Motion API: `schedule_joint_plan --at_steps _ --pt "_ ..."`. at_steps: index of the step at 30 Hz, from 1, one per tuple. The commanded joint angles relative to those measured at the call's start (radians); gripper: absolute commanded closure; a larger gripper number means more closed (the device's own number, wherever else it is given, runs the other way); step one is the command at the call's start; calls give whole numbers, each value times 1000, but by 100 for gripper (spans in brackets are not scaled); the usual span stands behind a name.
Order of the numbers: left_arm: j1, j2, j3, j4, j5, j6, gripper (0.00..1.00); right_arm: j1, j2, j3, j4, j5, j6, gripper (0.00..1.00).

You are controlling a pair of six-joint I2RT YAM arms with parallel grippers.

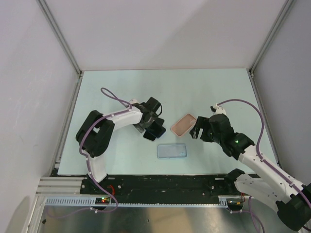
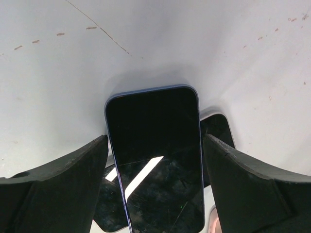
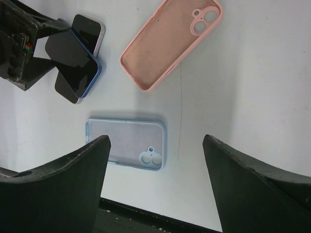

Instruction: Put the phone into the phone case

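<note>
Seeing my left gripper (image 2: 155,141) wide open, straddling the slim black-screened blue-edged phone (image 2: 155,170) at lower centre, nothing gripped; right gripper (image 3: 155,140) open, empty; shallow salmon-pink phone case (image 3: 170,43) upper centre.

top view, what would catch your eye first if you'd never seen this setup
The salmon-pink phone case lies hollow side up in the centre, with a light blue case just nearer the arms. Left of them two dark-screened phones lie crossed, the blue-rimmed phone over the other phone, with the open left gripper reaching its fingers either side of it. The right gripper hangs open beside the pink case.
</note>
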Motion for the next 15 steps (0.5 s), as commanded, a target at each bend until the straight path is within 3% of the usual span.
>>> schedule_joint_plan --at_steps 1,15 --pt "26 -18 -22 -15 -30 -20 17 -3 3 -5 32 -13 2 17" --pt "37 37 28 -21 -27 2 18 -3 15 -5 34 -20 9 17"
